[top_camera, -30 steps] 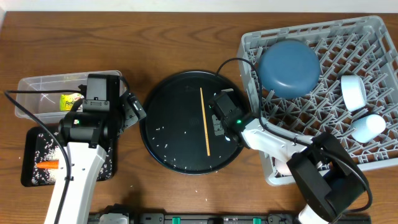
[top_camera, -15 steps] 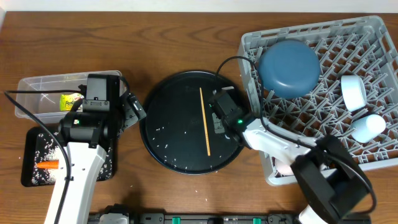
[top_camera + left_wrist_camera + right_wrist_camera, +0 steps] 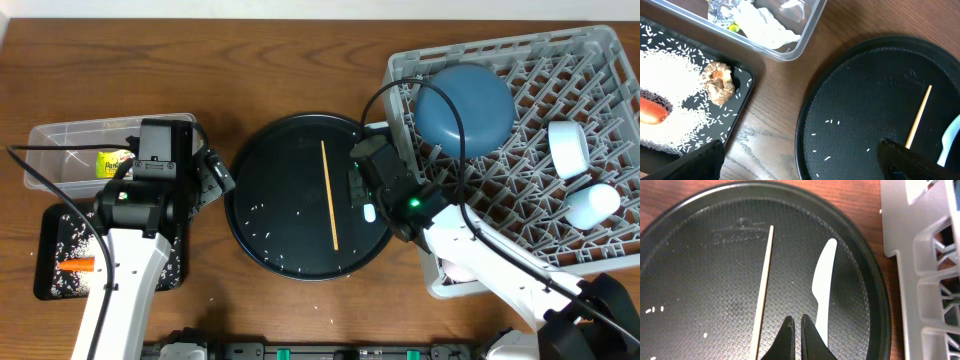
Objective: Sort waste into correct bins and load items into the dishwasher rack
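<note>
Over the last second the right arm swung up and to the right, so its right tool (image 3: 796, 322) sat nearer the rack edge and uncovered the white flat utensil (image 3: 822, 280). That utensil lay at the right side of the round black tray (image 3: 270, 150), just beside the thin wooden chopstick (image 3: 763, 285), the two not touching. The right tool hovered above the utensil's lower end, its fingers drawn almost together and gripping nothing.

A scatter of rice grains (image 3: 262, 210) remained on the tray's lower left.

In the dishwasher rack (image 3: 600, 100), at the right of the frame, sat the dark-blue plate (image 3: 465, 108), the white bowl (image 3: 568, 147) and the light-blue cup (image 3: 590, 205). Something pink showed at the rack's lower left, mostly hidden by the arm.

At the left, the clear tub (image 3: 60, 135) held the snack wrapper (image 3: 112, 162) and tissue (image 3: 762, 25). The shallow black tray (image 3: 50, 270) held the carrot (image 3: 76, 265), biscuit (image 3: 719, 84) and heaped rice. The left tool (image 3: 800, 147) stood wide open and empty.

The task looked nearly finished: utensil, chopstick and stray rice were left.
</note>
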### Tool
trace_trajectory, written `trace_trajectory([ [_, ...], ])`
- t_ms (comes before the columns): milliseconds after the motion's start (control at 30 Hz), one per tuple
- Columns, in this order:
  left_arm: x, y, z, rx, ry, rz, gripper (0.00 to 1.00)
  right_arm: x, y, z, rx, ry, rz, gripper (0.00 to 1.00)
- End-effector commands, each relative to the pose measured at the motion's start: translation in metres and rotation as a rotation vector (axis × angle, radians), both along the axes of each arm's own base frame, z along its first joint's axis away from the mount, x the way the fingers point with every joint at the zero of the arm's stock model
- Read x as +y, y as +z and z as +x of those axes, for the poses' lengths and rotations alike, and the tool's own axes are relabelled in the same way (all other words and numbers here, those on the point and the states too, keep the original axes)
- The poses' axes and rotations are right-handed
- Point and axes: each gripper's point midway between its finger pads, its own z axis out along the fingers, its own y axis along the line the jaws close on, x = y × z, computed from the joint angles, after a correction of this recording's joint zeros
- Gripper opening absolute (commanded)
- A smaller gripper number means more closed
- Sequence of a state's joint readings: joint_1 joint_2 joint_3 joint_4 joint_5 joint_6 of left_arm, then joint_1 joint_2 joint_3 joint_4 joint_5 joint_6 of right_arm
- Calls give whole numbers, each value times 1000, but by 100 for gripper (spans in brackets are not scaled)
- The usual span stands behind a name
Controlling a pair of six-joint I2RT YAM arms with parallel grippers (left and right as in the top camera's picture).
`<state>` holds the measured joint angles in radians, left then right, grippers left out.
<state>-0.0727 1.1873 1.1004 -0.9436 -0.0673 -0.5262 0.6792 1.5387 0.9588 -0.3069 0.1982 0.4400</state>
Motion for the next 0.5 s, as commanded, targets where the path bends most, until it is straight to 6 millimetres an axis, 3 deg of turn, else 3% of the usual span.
trace_trajectory([
  [0,4,6,1,-15,10,14,98,-4,-10,4,17,-11,-26,7],
  [100,4,6,1,-15,10,14,98,-9,-31,9,34,-34,-80,24],
  [167,4,6,1,-15,10,14,98,-10,-48,12,49,-42,-108,29],
  [467,4,6,1,-15,10,14,98,-17,-133,4,189,-39,-221,24],
])
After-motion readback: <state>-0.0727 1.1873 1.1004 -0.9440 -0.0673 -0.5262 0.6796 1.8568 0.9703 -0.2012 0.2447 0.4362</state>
